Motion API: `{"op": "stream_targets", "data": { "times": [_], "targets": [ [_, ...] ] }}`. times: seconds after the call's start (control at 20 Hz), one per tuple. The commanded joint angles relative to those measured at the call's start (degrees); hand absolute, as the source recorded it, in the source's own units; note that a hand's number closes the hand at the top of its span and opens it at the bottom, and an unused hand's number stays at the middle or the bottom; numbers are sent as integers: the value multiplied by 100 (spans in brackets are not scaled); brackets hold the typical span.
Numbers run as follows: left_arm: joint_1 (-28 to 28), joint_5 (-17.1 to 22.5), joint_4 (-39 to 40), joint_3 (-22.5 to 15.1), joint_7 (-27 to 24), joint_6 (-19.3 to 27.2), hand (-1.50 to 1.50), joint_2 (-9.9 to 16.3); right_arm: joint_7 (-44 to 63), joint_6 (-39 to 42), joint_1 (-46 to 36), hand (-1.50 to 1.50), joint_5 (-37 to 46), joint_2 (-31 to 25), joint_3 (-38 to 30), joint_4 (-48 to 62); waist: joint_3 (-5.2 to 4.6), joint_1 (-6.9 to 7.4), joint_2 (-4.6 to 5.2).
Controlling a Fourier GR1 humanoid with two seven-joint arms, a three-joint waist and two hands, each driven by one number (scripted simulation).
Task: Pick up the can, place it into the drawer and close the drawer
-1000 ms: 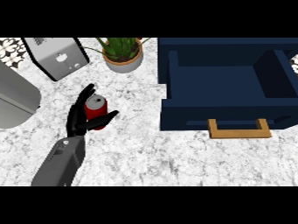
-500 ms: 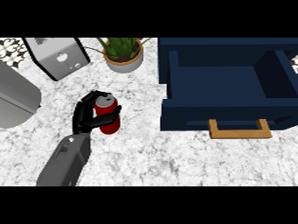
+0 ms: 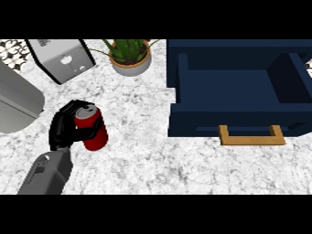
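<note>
The left hand (image 3: 67,128) is seen curled round the red can (image 3: 90,129), its black fingers wrapped across the can's left side and middle, with the grey forearm (image 3: 48,172) running down from it to the view's lower edge. The can is held well to the left of the open navy drawer (image 3: 243,119), tilted a little, and whether its base touches the marble counter (image 3: 158,160) cannot be told with certainty from this angle. Relative to the drawer, a tan handle (image 3: 251,136) is fixed on its near front, a potted plant (image 3: 129,57) stands just to its upper left, a toaster (image 3: 61,58) lies further left, and a large grey appliance (image 3: 6,100) sits farthest left.
</note>
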Motion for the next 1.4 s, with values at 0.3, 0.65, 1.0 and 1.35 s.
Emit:
{"op": "stream_targets", "data": {
  "times": [0.3,0.65,1.0,1.35],
  "targets": [
    [720,-90,-2594,-750,1525,74,150,-95,-418,-121,292,-150,211,62,220,80,4,22,-9],
    [-474,-680,-2801,-1197,2167,902,150,-554,46,135,167,-150,-360,-222,-340,-142,2,-38,3],
    [-1164,-797,-3326,-1453,3500,1053,150,-623,367,-105,-156,-150,-346,-226,-312,-251,1,-17,3],
    [-2401,-898,-2501,-1921,3561,1793,150,-695,-181,-29,423,-150,-104,59,-1,-246,1,-93,11]
  ]
}}
